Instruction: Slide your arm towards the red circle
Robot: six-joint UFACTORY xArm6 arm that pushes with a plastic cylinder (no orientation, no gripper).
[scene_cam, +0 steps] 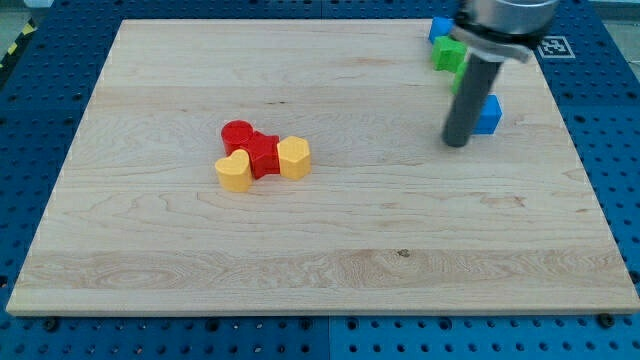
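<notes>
The red circle lies left of the board's centre, touching a red star-like block. A yellow heart and a yellow hexagon press against that red block from the lower left and the right. My rod comes down from the view's top right and my tip is moving low over the board far to the right of the red circle. The tip is just left of a blue block.
A green block and another blue block sit near the board's top right edge, partly hidden behind the rod. The wooden board lies on a blue perforated table.
</notes>
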